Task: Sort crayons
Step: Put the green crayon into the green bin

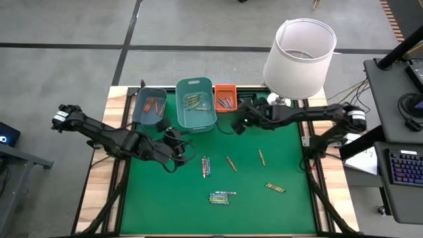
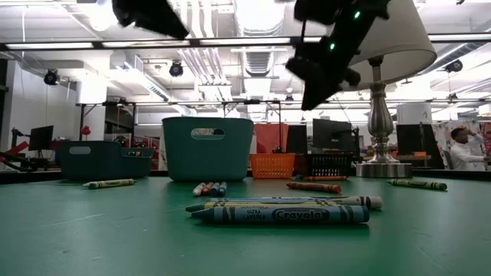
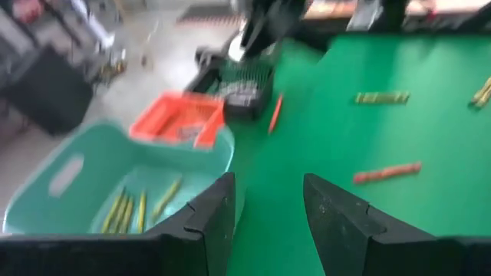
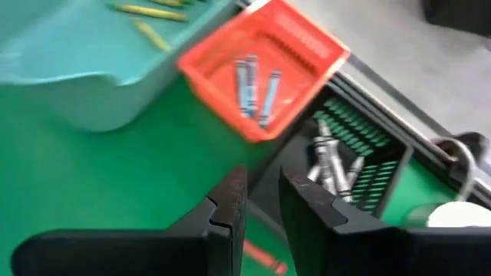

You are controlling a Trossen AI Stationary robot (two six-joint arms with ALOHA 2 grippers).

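Crayons point(image 1: 221, 196) scattered over the green counter point(image 1: 158, 198): a small bunch low in the centre of the high view, another bunch point(image 1: 205, 166) just above and left of it, a single orange-red one point(image 1: 231, 163) beside that, two yellow-green singles point(image 1: 261, 157) point(image 1: 275, 188) toward the right. More already lying in the bins along the upper edge: orange-red ones in the dark bin point(image 1: 151, 106) at upper left, yellow-green in the teal bin point(image 1: 195, 104) next to it, blue in the small orange bin point(image 1: 225, 97), grey-white in the black bin point(image 4: 360, 180) at its right, close to the lamp point(image 1: 299, 58).

Left gripper point(image 3: 268, 180) left of centre in the high view, held off the counter near the lower corner of the teal bin, jaws apart and empty.

Right gripper point(image 4: 262, 172) in the upper middle of the high view, raised just below the orange and black bins, jaws parted by only a narrow slit, apparently with nothing between them, though blur makes that hard to confirm. One orange-red crayon point(image 4: 261, 257) on the green underneath.
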